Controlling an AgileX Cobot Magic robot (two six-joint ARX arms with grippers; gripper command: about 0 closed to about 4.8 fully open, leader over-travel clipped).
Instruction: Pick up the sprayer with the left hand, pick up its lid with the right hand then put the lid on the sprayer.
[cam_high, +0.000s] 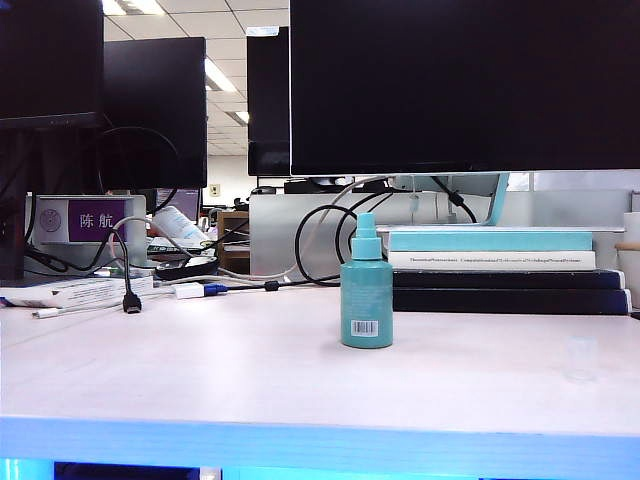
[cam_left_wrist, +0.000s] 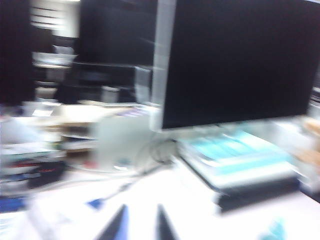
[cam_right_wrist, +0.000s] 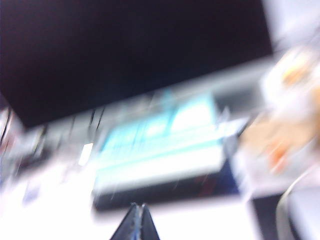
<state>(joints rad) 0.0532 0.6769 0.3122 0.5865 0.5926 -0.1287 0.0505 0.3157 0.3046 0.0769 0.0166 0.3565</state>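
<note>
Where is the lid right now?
In the exterior view the lid stands on the table at the right, apart from the sprayer, before the book stack.

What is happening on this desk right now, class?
Nothing is held yet. The teal sprayer stands upright on the white table, its clear lid apart to the right. Neither arm appears in the exterior view. The left gripper shows a small gap in its blurred wrist view; the right gripper is shut and empty.

One sprayer, one lid, four stacked books.
</note>
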